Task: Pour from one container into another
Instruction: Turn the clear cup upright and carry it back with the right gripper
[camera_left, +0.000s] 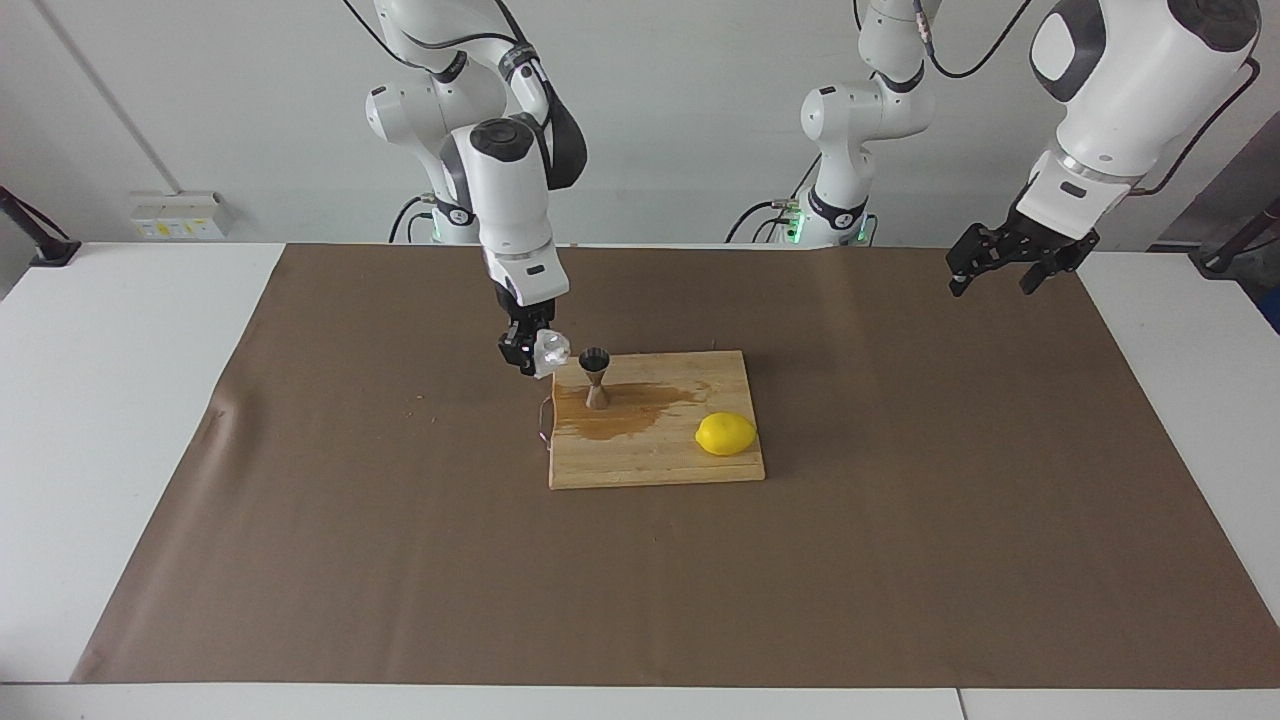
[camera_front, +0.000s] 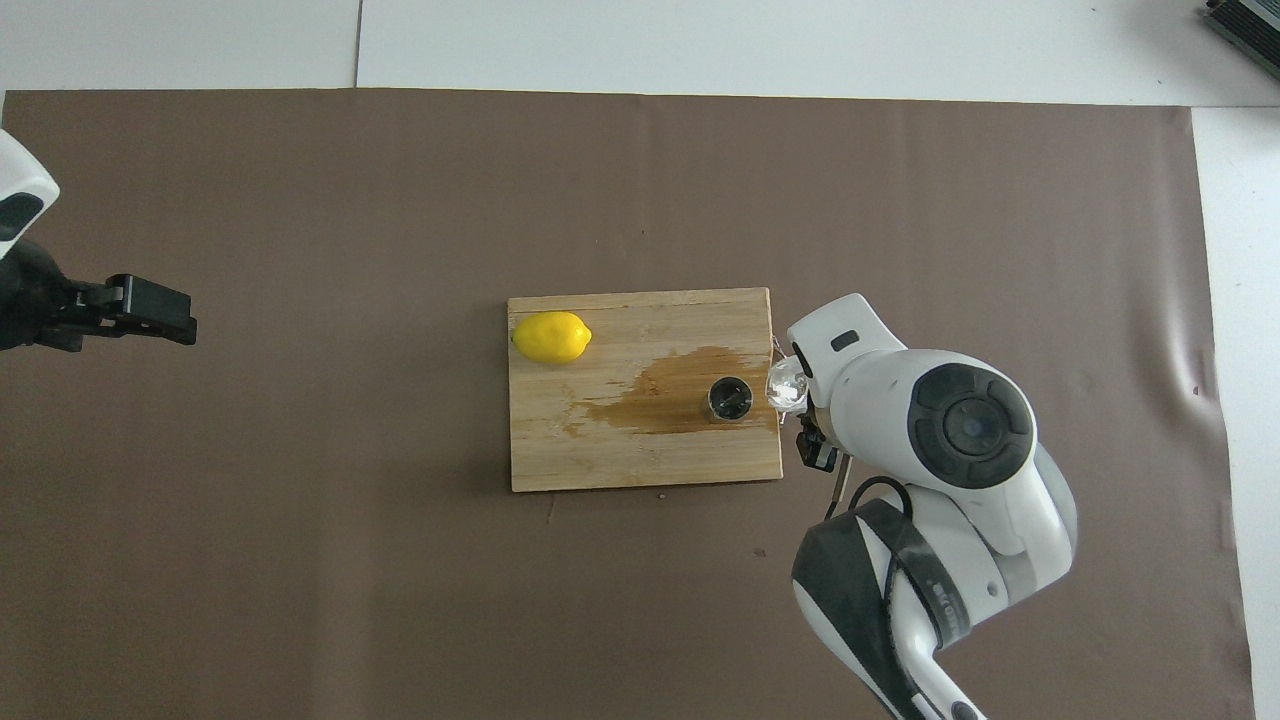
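Note:
A steel hourglass jigger (camera_left: 595, 378) stands upright on a wooden cutting board (camera_left: 660, 455), on a dark wet stain (camera_left: 640, 405). From overhead the jigger (camera_front: 730, 398) shows its open mouth. My right gripper (camera_left: 535, 355) is shut on a small clear faceted cup (camera_left: 551, 352) and holds it tilted in the air beside the jigger's rim, over the board's edge toward the right arm's end. The cup (camera_front: 786, 384) peeks out from under the right wrist in the overhead view. My left gripper (camera_left: 1005, 272) waits raised over the brown mat at the left arm's end.
A yellow lemon (camera_left: 726, 434) lies on the board (camera_front: 640, 450), toward the left arm's end and farther from the robots than the jigger; it shows overhead too (camera_front: 551, 337). A brown mat (camera_left: 400, 560) covers the white table. The left gripper (camera_front: 150, 308) hangs over the mat.

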